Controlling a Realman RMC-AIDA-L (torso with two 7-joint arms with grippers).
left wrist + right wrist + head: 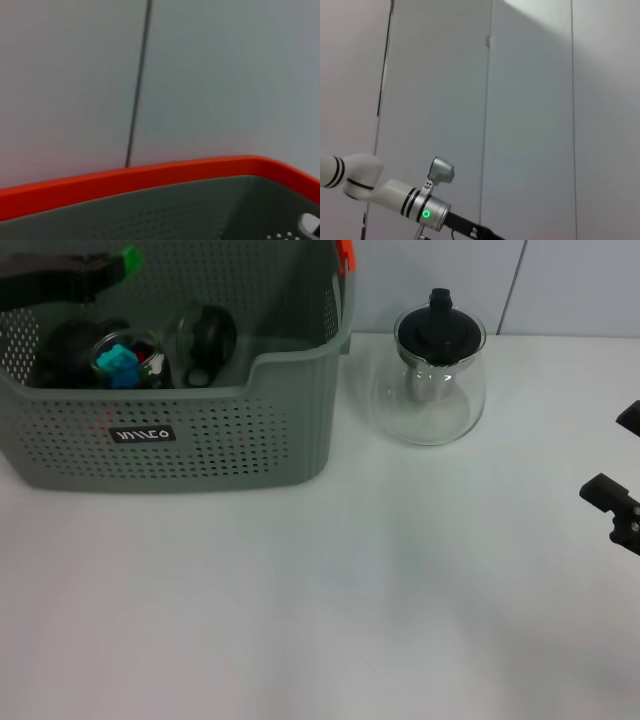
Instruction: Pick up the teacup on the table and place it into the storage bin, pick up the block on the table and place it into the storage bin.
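Head view only: the whole desk, white, with the storage bin at the left rear and a glass teapot with a black lid just beside the bin's right wall, apart from it.
Left wrist view only: an orange rim along the bin's far edge, a strip of perforated grey wall below it, and a pale panelled wall behind; none of the bin's contents appear here.
Right wrist view only: the pale wall and, low down, a white arm with black rings and a green light; neither desk nor bin appears.
Left tool: a dark shape with a green block held in its tip over the bin's rear left part, seen in the head view; whether it is wide or narrow cannot be told.
Storage bin: grey, perforated walls, dipped front rim, small black label with white letters on the front.
Bin contents: a clear teacup lying tilted toward the right, a turquoise block left of it among small dark and coloured items that are too jumbled to name.
Right tool: black parts at the right edge of the head view, above the desk and well apart from the teapot; its opening cannot be told.
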